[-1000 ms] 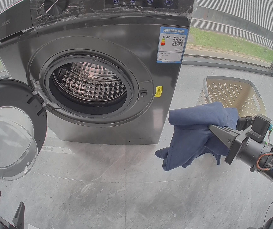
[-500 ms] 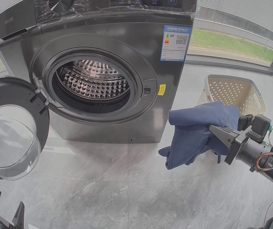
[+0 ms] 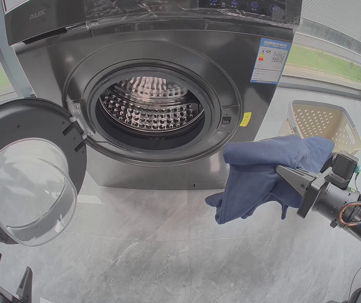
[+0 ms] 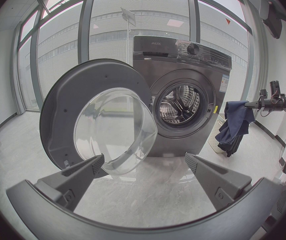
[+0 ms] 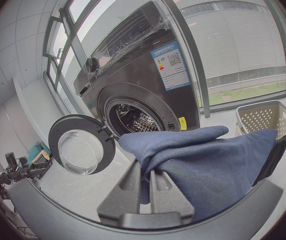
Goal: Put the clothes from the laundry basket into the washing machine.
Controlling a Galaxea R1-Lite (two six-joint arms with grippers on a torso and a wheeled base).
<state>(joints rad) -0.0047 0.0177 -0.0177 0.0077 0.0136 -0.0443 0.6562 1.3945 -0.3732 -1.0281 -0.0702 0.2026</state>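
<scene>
- The washing machine (image 3: pixel 168 43) stands with its round door (image 3: pixel 29 118) swung fully open on the left side of its front; the metal drum (image 3: pixel 151 106) shows through the opening.
- The right gripper (image 3: pixel 284 172) is in front of the washing machine's lower right corner, well off the floor (image 3: pixel 168 249), with its fingers pressed together on a fold of the blue garment (image 3: pixel 256 169).
- The blue garment hangs from that grip in loose folds, clear of the floor, outside the washing machine and to the right of its opening.
- A black cloth (image 5: pixel 273 155) lies against the blue garment on the side away from the washing machine.
- The laundry basket (image 3: pixel 321 120) sits on the floor just beside the washing machine's right side, behind the garment.
- The left gripper (image 3: pixel 10 270) is low in front of the washing machine's open door, fingers spread apart and holding nothing.
</scene>
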